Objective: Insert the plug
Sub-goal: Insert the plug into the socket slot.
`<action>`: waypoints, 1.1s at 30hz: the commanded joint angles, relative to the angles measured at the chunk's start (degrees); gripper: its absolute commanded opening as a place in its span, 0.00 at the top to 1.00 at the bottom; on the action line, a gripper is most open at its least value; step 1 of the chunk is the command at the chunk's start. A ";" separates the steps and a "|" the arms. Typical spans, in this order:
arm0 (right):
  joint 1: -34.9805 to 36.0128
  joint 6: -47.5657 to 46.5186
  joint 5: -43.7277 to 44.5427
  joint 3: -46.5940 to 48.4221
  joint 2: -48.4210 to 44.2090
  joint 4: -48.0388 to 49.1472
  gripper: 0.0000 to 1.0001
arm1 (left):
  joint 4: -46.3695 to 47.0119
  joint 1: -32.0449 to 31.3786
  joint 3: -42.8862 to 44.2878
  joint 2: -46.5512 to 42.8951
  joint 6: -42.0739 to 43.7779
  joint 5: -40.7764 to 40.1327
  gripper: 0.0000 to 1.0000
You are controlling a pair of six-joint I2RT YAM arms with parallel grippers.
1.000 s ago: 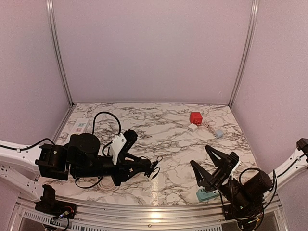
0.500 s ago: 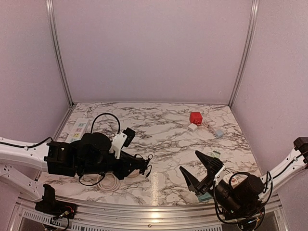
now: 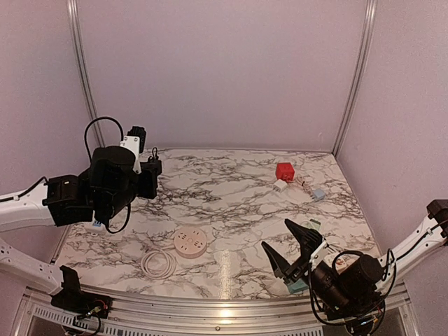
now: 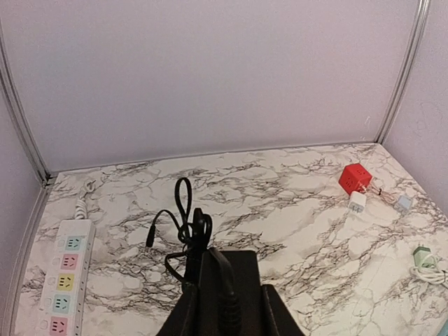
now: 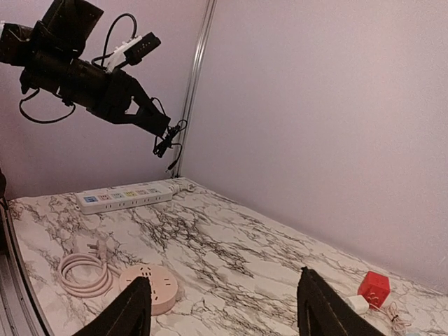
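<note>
My left gripper is raised over the table's left side and shut on a black plug adapter, which fills the gap between its fingers. The adapter's bundled black cable hangs from the tip and also shows in the right wrist view as a cable. A white power strip with coloured sockets lies along the left edge. A round pink socket sits at the front centre. My right gripper hovers open at the front right, with nothing between its fingers.
A coiled pale cord lies beside the round socket. A red cube socket, a white charger and a small blue plug sit at the back right. A teal block lies under my right arm, a green plug nearby.
My left arm has lifted and swung from the front centre to the back left with the black adapter, uncovering the round socket and coil. The right gripper shifted slightly left.
</note>
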 commanded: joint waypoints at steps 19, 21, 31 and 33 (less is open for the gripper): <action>-0.41 0.06 0.55 2.78 0.05 -1.69 0.35 | -20.72 9.17 12.10 29.60 13.43 31.82 0.76; -0.38 0.04 0.66 2.78 0.04 -1.66 0.35 | -23.62 9.20 14.69 31.29 11.30 21.73 0.76; -0.39 0.20 0.48 3.04 0.08 -2.49 0.35 | -35.66 9.71 22.36 40.49 5.35 1.19 0.78; -0.37 0.33 0.45 3.13 0.17 -2.71 0.35 | -36.55 9.40 22.28 41.77 3.96 -0.90 0.78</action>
